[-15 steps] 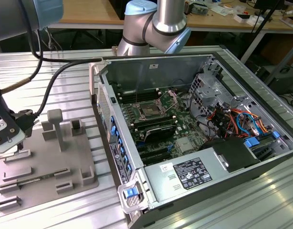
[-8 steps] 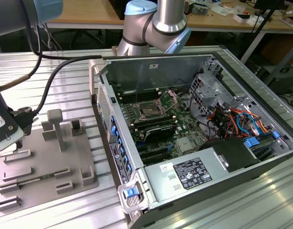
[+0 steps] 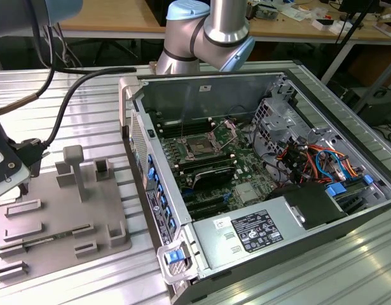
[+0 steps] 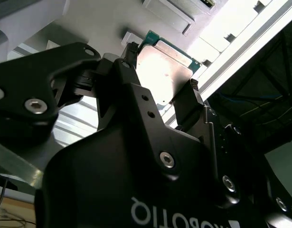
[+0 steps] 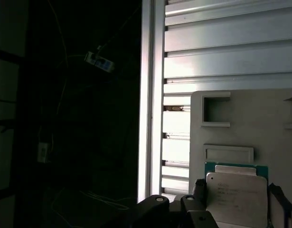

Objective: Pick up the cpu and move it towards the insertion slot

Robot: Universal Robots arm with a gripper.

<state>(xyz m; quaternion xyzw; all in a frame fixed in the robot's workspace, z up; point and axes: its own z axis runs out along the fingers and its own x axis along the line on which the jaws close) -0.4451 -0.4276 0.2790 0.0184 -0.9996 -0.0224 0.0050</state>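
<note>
Second wrist view shows the tool point(image 4: 162, 71) clamped on the cpu point(image 4: 168, 64), over the grey plate point(image 3: 61, 216) near the tabletop's point(image 5: 221, 47) edge. The slot point(image 3: 198, 147) sits well apart.

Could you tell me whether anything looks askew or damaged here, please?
Nothing stands out: the cpu sits squarely between the fingers of the pincer, and the insertion slot shows no visible damage.

The exterior view looks down at a slant from well back over the slatted surface point(image 3: 348, 267), taking in the open computer case point(image 3: 246, 159) and the grey fixture plate point(image 3: 61, 216). Both wrist views sit close behind the claw point(image 4: 163, 66) — they share the cpu point(image 5: 236, 194) clamped in it, the plate and the slats.
</note>
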